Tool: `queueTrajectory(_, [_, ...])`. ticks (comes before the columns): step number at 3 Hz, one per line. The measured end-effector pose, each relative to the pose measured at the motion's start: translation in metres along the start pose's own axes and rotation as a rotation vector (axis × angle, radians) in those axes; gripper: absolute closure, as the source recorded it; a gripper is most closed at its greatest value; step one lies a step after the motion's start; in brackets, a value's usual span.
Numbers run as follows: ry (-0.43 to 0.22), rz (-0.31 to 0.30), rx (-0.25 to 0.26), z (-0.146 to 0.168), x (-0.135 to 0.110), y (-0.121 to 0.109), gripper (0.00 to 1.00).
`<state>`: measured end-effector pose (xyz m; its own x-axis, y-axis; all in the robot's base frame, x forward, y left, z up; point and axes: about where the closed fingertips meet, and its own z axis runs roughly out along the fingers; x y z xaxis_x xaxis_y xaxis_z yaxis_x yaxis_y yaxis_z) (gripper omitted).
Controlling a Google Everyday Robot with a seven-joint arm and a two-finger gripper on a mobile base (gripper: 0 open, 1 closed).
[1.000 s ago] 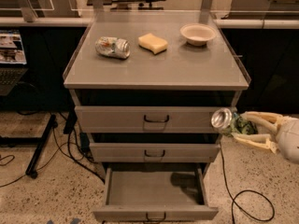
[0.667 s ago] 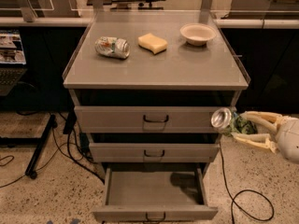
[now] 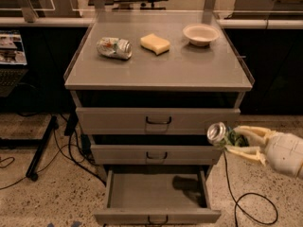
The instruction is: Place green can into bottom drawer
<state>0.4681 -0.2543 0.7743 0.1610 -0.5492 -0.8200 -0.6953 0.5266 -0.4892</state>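
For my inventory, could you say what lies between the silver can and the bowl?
The yellow sponge, in the camera view; the gripper holds the green can right of the cabinet.

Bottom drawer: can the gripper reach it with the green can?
Probably yes. The bottom drawer stands open below-left of the gripper, which holds the green can beside the middle drawer; nothing visible blocks the path.

Low on the right, the gripper [image 3: 233, 142] wraps most of the green can [image 3: 218, 133], so its pattern is hard to read, and the arm [image 3: 285, 153] behind it runs off the right edge. On the bottom drawer [image 3: 156, 191], the front handle [image 3: 158, 220] seems clipped by the lower edge
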Motion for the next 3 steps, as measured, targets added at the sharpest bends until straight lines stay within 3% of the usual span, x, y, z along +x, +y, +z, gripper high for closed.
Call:
queueTrajectory(1, [0.011,0.072,0.015,0.023,0.049,0.008,1.0])
queueTrajectory(2, [0.018,0.148,-0.006,0.048,0.092,0.018,1.0])
queueTrajectory(3, [0.037,0.239,-0.071,0.075,0.133,0.036,1.0])
